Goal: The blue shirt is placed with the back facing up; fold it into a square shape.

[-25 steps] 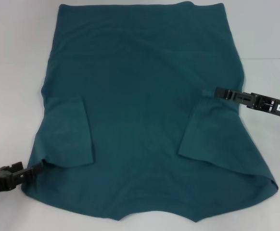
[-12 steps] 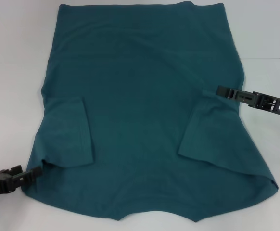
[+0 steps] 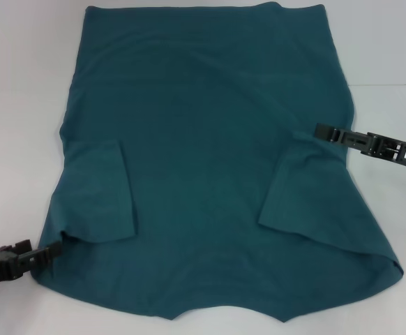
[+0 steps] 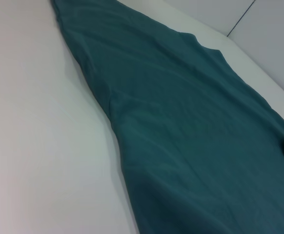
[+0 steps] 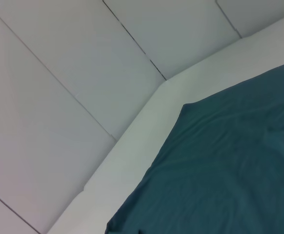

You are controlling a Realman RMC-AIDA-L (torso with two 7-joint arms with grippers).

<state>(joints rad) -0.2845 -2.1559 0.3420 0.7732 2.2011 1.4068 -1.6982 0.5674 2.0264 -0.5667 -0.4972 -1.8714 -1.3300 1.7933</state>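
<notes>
The blue shirt (image 3: pixel 203 160) lies flat on the white table, with both short sleeves folded inward onto the body. My left gripper (image 3: pixel 48 250) sits low at the shirt's near left corner, just at the cloth's edge. My right gripper (image 3: pixel 319 130) rests at the shirt's right edge, beside the folded right sleeve (image 3: pixel 307 188). Neither gripper visibly holds cloth. The left wrist view shows the blue shirt (image 4: pixel 191 136) stretching away along its side edge. In the right wrist view a far corner of the blue shirt (image 5: pixel 230 170) shows.
The white table (image 3: pixel 21 105) surrounds the shirt on the left, right and far sides. A raised white rim (image 5: pixel 132 141) and panelled walls (image 5: pixel 59 73) lie beyond the shirt's far corner.
The left gripper has barely moved at the shirt's corner. The right gripper has barely moved at the shirt's edge. The shirt has not moved.
</notes>
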